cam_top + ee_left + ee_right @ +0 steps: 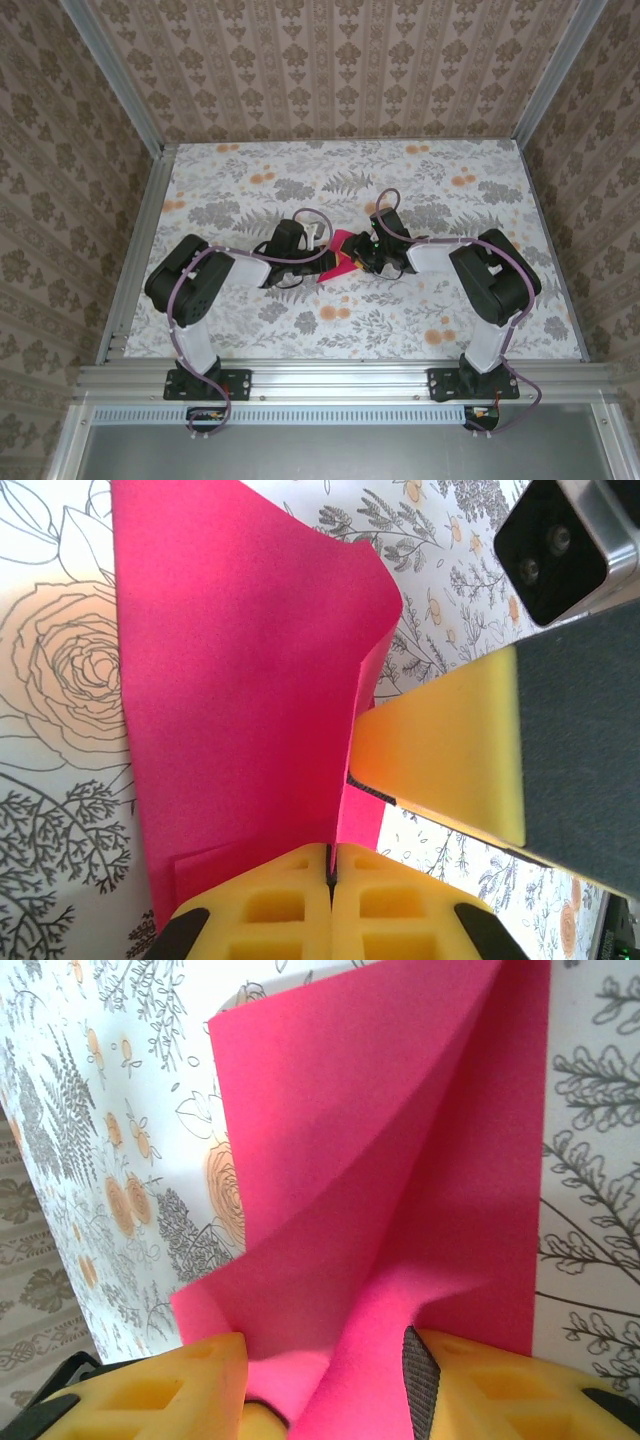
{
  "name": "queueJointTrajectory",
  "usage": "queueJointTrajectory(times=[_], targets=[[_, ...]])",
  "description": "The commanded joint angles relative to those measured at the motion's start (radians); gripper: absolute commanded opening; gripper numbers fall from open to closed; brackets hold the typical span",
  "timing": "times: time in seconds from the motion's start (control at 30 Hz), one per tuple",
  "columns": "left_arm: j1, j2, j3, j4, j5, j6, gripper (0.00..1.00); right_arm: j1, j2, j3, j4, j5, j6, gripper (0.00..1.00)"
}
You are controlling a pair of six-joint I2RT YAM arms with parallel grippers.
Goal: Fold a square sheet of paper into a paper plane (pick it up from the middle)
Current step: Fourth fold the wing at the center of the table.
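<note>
L claw is shut tight on the pink paper. It pinches the paper at the fold, and the sheet fans out in front of its fingers. R claw is open, w/ a loose bend of paper between its fingers. Best bet: L should hold firm while R squeezes slow & straight on the fold, so the edges match & nothing rips.

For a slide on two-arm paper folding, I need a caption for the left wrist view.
Left pincer shut on the pink paper, the right pincer's finger at its raised fold.
</note>
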Motion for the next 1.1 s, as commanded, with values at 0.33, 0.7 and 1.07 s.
queueJointTrajectory(times=[0.33,0.7,1.07], targets=[[0.007,0.003,0.004,-0.026,0.036,-0.010,0.10,0.010,0.040,0.049,-0.147,0.052,-0.015,0.46],[0.056,-0.110,-0.056,-0.130,0.031,-0.011,0.26,0.023,0.082,0.105,-0.330,0.142,-0.086,0.46],[0.056,-0.135,-0.030,-0.250,0.068,0.066,0.28,0.039,0.106,0.135,-0.410,0.205,-0.122,0.47]])
